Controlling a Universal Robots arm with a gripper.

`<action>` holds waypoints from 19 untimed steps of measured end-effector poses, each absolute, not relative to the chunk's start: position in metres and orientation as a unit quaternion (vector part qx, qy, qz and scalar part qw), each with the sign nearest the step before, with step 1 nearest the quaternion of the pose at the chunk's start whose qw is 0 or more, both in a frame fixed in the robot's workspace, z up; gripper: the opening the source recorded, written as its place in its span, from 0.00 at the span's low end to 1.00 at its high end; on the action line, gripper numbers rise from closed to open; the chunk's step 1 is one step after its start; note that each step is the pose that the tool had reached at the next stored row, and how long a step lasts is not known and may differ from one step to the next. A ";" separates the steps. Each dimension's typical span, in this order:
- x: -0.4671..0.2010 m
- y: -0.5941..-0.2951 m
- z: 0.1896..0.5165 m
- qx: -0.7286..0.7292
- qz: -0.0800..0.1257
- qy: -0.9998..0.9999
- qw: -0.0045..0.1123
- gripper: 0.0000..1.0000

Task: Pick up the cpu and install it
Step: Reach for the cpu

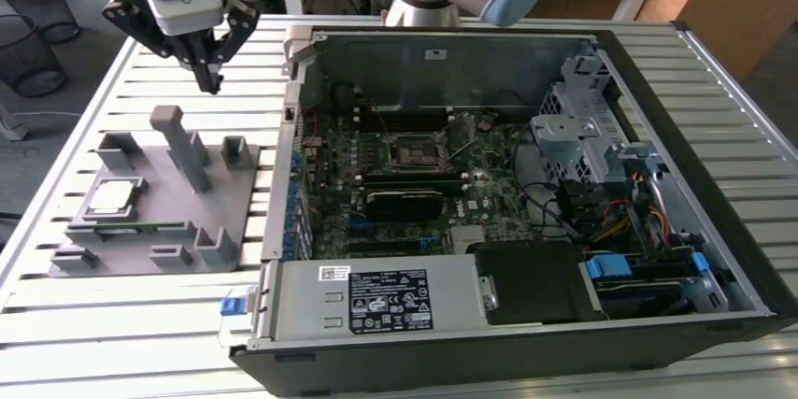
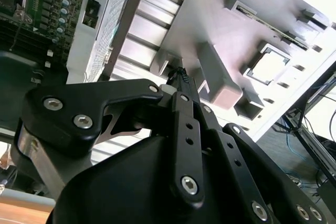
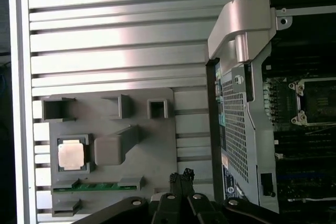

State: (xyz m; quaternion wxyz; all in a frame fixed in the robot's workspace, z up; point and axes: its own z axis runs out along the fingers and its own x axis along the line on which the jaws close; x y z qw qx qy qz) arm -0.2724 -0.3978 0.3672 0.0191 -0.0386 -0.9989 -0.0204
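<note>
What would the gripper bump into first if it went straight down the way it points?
The gripper would probably meet the slatted table first, right beside the grey holder tray. Depth is unclear, so it could touch the tray's edge instead.

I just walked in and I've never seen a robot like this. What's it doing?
The robot's hand hangs shut and empty above the slatted table, beside the grey tray. The cpu lies in that tray, untouched. The open computer case sits alongside, its socket bare.
</note>
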 end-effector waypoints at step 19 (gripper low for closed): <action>-0.321 -0.400 0.363 -0.038 -0.021 -0.999 0.016 0.11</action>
